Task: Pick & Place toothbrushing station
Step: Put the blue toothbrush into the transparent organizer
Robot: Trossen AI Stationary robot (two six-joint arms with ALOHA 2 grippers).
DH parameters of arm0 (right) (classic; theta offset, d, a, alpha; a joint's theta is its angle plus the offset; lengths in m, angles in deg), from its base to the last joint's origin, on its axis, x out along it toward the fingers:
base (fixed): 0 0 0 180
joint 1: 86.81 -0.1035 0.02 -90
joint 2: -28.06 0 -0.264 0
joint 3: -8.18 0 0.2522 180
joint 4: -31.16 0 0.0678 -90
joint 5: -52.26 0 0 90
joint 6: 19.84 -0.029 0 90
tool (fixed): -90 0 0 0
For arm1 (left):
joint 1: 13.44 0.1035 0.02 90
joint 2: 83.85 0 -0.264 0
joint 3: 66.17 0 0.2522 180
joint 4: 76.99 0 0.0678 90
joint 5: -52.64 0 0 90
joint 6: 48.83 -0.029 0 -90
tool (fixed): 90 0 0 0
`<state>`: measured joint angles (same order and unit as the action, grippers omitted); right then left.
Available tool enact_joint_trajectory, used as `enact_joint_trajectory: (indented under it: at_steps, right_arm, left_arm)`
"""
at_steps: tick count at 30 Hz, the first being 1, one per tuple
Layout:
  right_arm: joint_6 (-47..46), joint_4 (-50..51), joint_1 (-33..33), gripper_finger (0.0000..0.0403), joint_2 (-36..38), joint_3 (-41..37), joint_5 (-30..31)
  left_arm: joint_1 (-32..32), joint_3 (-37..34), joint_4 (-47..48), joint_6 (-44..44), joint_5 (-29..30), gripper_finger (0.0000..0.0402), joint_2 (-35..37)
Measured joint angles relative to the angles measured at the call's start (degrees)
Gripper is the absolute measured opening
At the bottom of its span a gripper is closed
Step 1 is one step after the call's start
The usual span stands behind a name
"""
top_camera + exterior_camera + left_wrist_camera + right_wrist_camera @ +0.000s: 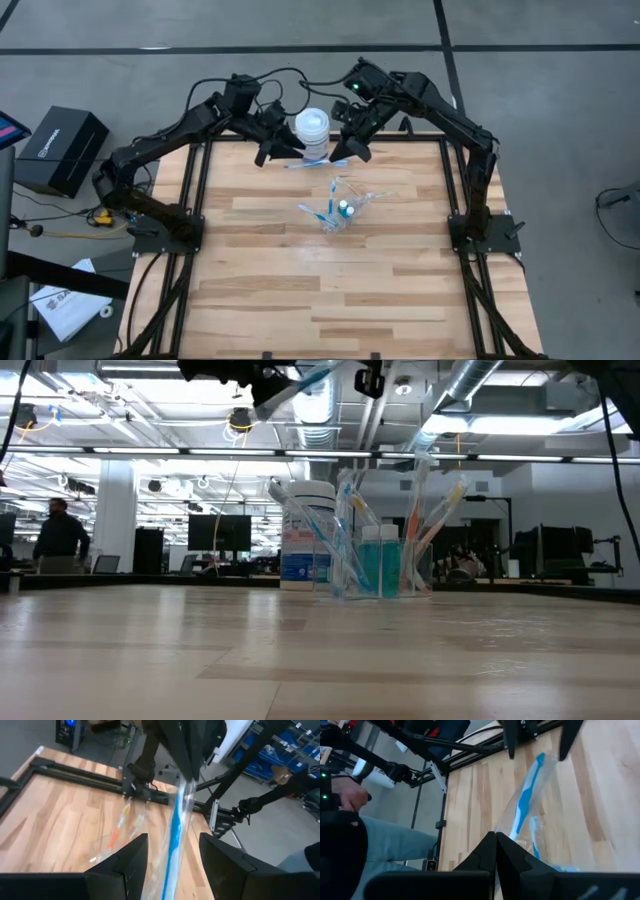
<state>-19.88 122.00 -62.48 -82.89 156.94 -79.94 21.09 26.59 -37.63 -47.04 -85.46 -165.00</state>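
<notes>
A blue-and-white toothbrush in a clear wrapper (315,163) is held above the table's far part between my two grippers; it also shows in the low view (297,387). My right gripper (496,839) is shut on one end of it. My left gripper (172,847) is open, its fingers standing on either side of the other end without touching it. The see-through holder (345,208) stands on the table's middle with several toothbrushes and two small white-capped bottles (381,560) in it. My right gripper pinches the end of the toothbrush's clear wrapper (516,822) between its two shut fingers. It comes from the table's right side, with the fingers along the brush. The toothbrush sticks out toward my left gripper, lifted clear of the table.
A white jar with a blue label (312,125) stands at the table's far edge between the two arms, just behind the held toothbrush. A person's hand (351,796) and leg show beyond the table in the right wrist view. Bare wood lies near and to the left.
</notes>
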Motion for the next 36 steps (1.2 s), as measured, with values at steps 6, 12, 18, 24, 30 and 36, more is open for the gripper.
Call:
enact_joint_trajectory:
  at_steps: [6, 12, 18, 24, 30, 36]
  right_arm:
    - [-1.6, -3.3, -1.1, 0.0000, 0.0, 0.0, -0.1]
    - [-2.2, -4.3, -1.5, 0.0000, 0.0, 0.0, -0.1]
    - [-3.6, -8.2, -1.8, 0.0000, 0.0, 0.0, -4.2]
    - [-6.0, -11.5, -1.8, 0.0000, 0.0, 0.0, -6.0]
    - [-6.0, -11.4, -2.1, 0.0000, 0.0, 0.0, -6.0]
    - [-6.0, -11.4, -2.6, 0.0000, 0.0, 0.0, -6.2]
  left_arm:
    - [-2.1, 1.5, 0.0, 0.0, 1.5, 0.0172, -0.5]
    - [-2.8, 1.5, 0.1, 0.1, 1.4, 0.0172, -0.5]
    - [-4.3, 1.5, 0.0, 0.2, -3.2, 0.0172, -0.5]
    - [-4.9, 1.5, -0.4, 0.1, -5.3, 0.0172, -0.5]
    - [-4.9, 1.4, -3.7, 0.2, -5.3, 0.0172, -0.5]
    - [-4.9, 1.4, -4.4, 0.2, -5.3, 0.0172, -0.5]
